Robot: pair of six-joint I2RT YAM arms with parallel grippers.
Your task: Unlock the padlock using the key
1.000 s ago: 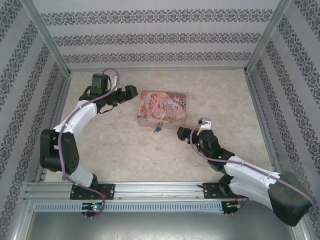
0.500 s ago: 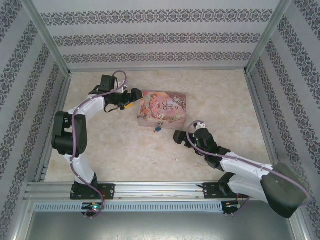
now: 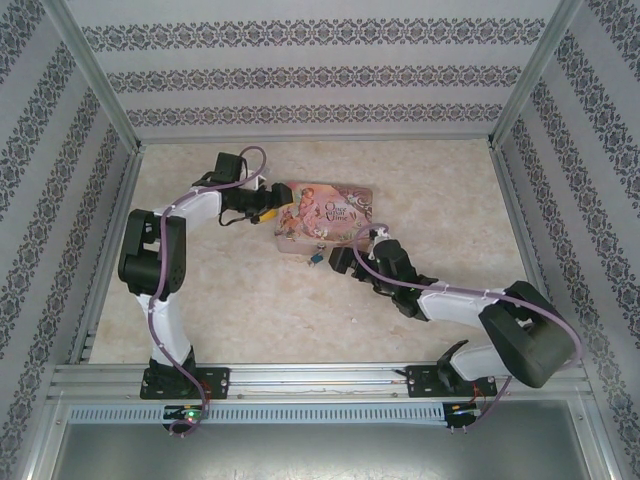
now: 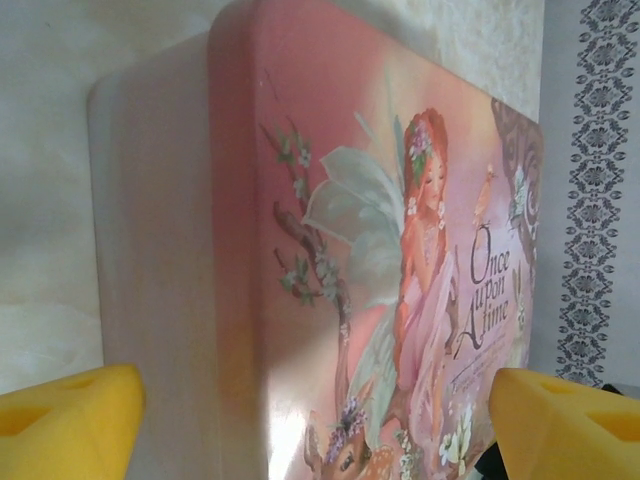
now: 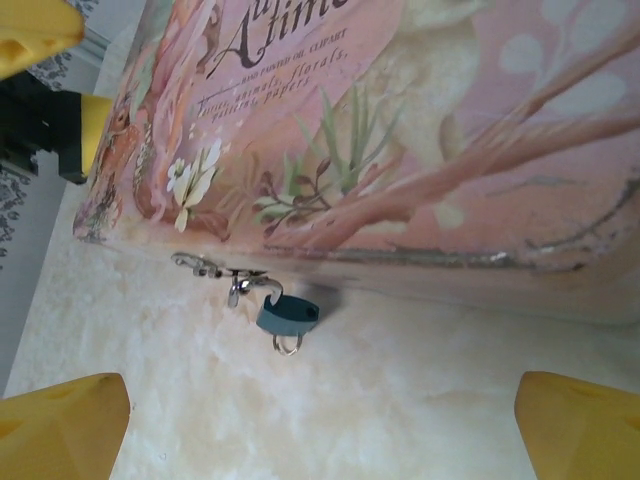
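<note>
padlock [image 5: 288, 315] hangs at the near side of the pink box [image 3: 325, 215], on the worktop [image 3: 250, 300]. my right end effector [image 5: 322, 400] gapes wide and empty just right of it; my left end effector [image 4: 317, 400] spreads wide around the box's left end.

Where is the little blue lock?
In the top view, the padlock sits at the near edge of the pink box, just left of the right gripper.

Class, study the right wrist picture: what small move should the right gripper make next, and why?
Probably ease the open right gripper forward toward the blue-teal padlock. It hangs from the front latch of the pink box, just ahead of the jaws and not yet touched.
</note>
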